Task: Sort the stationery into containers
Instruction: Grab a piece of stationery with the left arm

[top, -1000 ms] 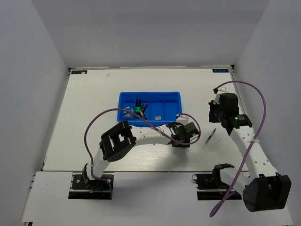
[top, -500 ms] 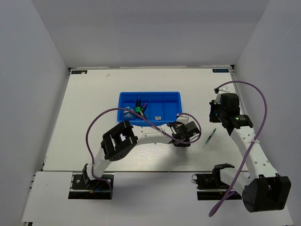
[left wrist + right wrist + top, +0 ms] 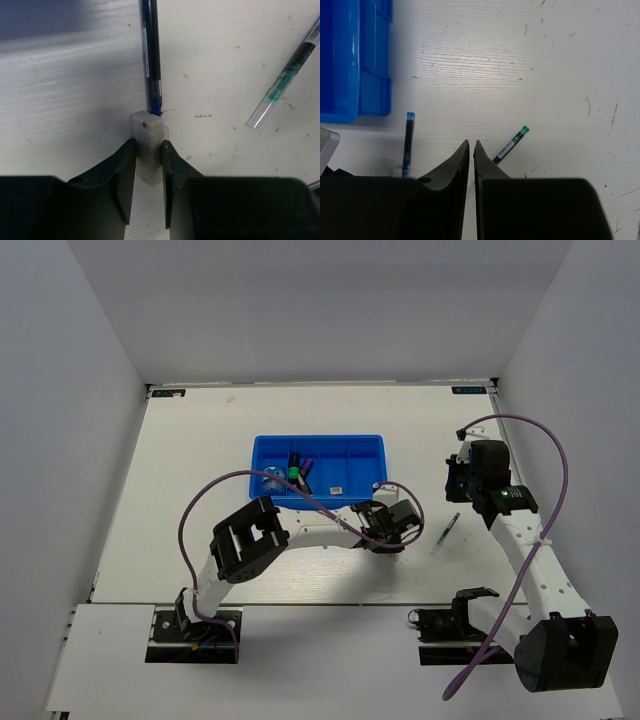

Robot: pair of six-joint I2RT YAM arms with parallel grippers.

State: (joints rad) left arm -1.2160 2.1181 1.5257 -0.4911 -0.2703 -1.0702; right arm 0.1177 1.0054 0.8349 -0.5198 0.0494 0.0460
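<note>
near the middle of the overhead view sits the blue tray (image 3: 318, 439), far side of the surface (image 3: 180, 470) from my bases. it already carries the small bottle (image 3: 272, 480), highlighters (image 3: 295, 468) and a beige eraser (image 3: 337, 489).

just right of it and nearer to me is my left end effector (image 3: 148, 150). its two fingers are closed snugly on the short white stick (image 3: 146, 127), pinching it at its sides. the stick's long axis runs straight out ahead of the fingers. whether it is clear of the surface i cannot tell. its far end touches the tip of a blue pen (image 3: 151, 55), which lies in the same line and points toward the tray.

so the tray lies ahead and to the left of this end effector, close by, and my left arm is plainly the nearer one. i judge the coming move as a lift and a short carry over the tray's near rim, minding that the pen is not dragged along.

further right a green-inked pen (image 3: 282, 82) lies at a slant on the surface, apart from the stick. beyond it my right end effector (image 3: 471, 150) hovers with its fingers almost together, holding nothing, and the green-inked pen lies just ahead of it.
</note>
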